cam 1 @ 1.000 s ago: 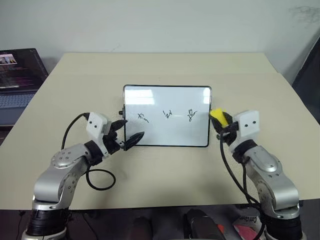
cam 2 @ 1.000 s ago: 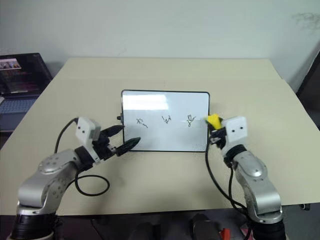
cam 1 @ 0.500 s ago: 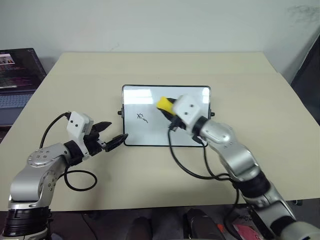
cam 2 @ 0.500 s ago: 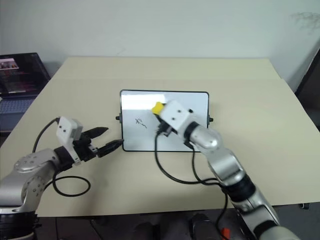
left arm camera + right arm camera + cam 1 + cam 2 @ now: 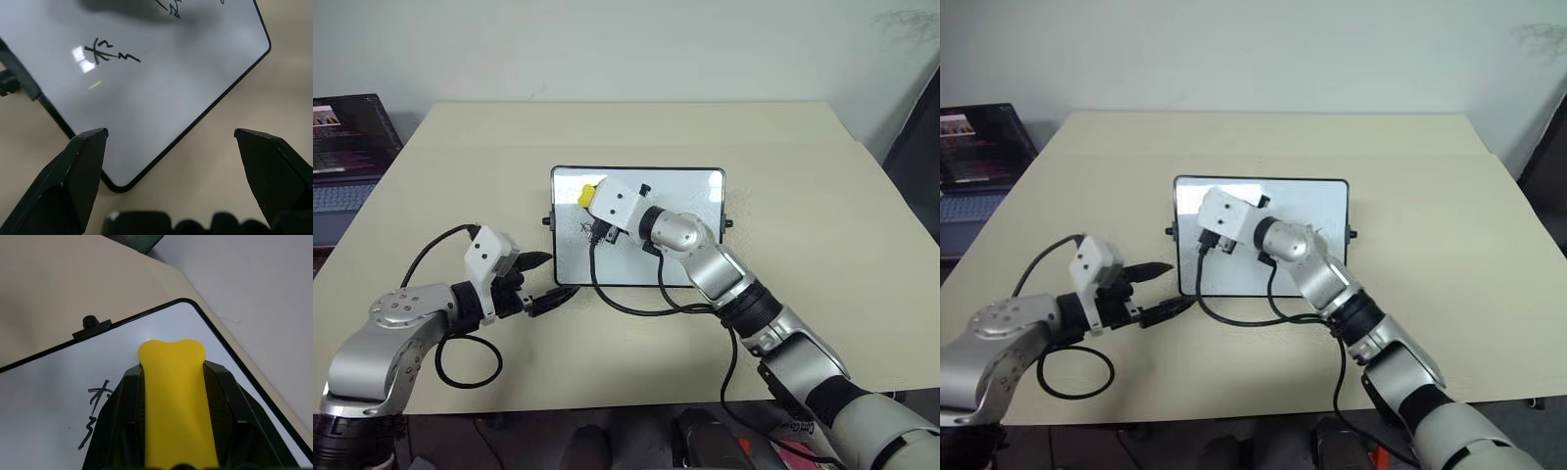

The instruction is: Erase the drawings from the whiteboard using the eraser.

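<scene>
Eraser (image 5: 177,406), a yellow block, sits clamped in right tool (image 5: 591,201); left tool (image 5: 545,282) gapes.

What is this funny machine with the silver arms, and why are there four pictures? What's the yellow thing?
It's a robot with two arms. Two pictures come from cameras on its head, looking down at a table. The other two come from cameras on its wrists, so everything looks very close. On the table lies a whiteboard with black drawings on it. The yellow thing is an eraser. The right hand pinches it above the board. The left hand is open and holds nothing, by the board's near corner. A laptop stands off to the side.
</scene>
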Tool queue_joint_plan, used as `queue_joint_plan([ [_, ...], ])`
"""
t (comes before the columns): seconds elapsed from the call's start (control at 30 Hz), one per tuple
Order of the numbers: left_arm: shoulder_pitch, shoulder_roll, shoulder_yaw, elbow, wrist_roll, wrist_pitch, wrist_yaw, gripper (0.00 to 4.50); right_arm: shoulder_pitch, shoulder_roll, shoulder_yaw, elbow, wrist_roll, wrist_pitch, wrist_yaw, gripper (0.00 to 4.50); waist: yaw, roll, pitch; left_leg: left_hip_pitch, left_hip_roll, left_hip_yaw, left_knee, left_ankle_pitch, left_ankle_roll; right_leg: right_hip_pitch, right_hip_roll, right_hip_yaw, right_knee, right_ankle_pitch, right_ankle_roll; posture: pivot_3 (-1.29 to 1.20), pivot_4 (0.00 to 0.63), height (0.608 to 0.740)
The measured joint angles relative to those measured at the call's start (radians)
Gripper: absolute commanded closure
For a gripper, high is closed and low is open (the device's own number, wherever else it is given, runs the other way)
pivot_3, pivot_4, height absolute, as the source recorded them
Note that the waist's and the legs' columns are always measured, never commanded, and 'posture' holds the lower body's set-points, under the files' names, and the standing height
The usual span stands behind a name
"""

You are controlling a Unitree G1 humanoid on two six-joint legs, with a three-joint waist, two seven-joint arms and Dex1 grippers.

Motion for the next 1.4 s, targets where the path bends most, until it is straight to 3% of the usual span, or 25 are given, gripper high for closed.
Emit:
queue_joint_plan([
  [0.4, -0.024, 0.008, 0.0, 0.168, 0.039, -0.073, -0.072, 0.0, 0.065, -0.006, 0.097, -0.052, -0.062, 0.087, 0.192, 3.18, -0.008, 0.0, 0.0, 0.001, 0.0, -0.002, 0.0, 0.0, 0.0, 0.0, 0.0, 0.0, 0.002, 0.0, 0.0, 0.0, 0.15, 0.74],
  [0.63, -0.019, 0.005, 0.005, 0.298, 0.107, -0.165, -0.045, 0.0, 0.037, 0.028, 0.029, -0.034, -0.073, 0.061, 0.088, 3.18, -0.008, 0.0, 0.0, 0.001, 0.0, -0.002, 0.001, 0.0, 0.0, 0.0, 0.0, -0.001, 0.003, 0.0, 0.0, 0.0, 0.15, 0.74],
  [1.0, -0.02, 0.006, -0.016, 0.16, 0.096, -0.145, -0.074, 0.0, -0.006, 0.077, -0.018, 0.052, -0.074, -0.02, 0.008, 3.18, -0.008, 0.0, 0.0, 0.001, 0.0, -0.002, 0.0, 0.0, 0.0, 0.0, -0.001, 0.0, 0.002, 0.0, 0.0, 0.0, 0.15, 0.74],
  [1.4, 0.012, 0.009, -0.015, 0.102, 0.076, -0.112, -0.071, 0.0, 0.045, 0.063, 0.088, 0.03, -0.087, 0.052, 0.196, 3.18, -0.008, 0.0, 0.0, 0.001, 0.0, -0.003, 0.001, 0.0, 0.0, 0.0, 0.0, -0.001, 0.002, 0.0, 0.0, 0.0, 0.15, 0.74],
])
